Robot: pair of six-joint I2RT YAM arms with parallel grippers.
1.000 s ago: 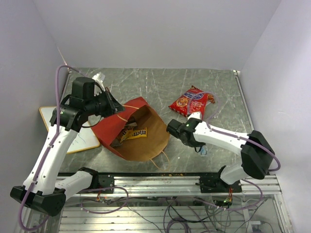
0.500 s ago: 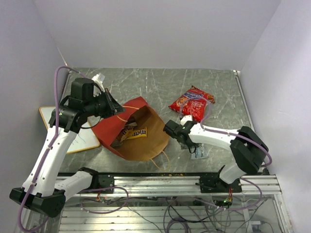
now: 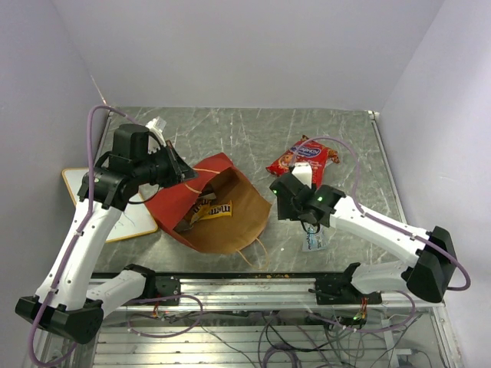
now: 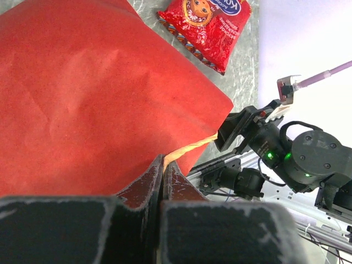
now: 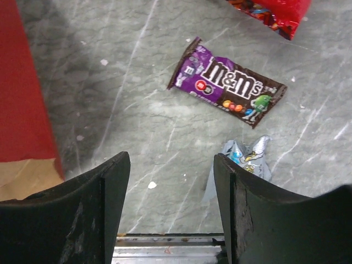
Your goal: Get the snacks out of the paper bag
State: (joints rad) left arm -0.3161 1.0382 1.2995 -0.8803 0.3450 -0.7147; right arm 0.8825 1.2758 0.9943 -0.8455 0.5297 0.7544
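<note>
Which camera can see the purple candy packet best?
The right wrist camera: the purple candy packet lies whole and unblocked on the table, letters readable. The top camera doesn't show it; the right arm seems to cover it. The left wrist camera doesn't show it either.

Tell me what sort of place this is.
Probably a robotics lab test cell: plain walls box in a grey table, the left arm and right arm are bolted to an aluminium rail, and loose cables hang below.

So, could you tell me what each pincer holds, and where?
Left pincer grips the bag by its twisted paper handle; right pincer is open, empty.
</note>
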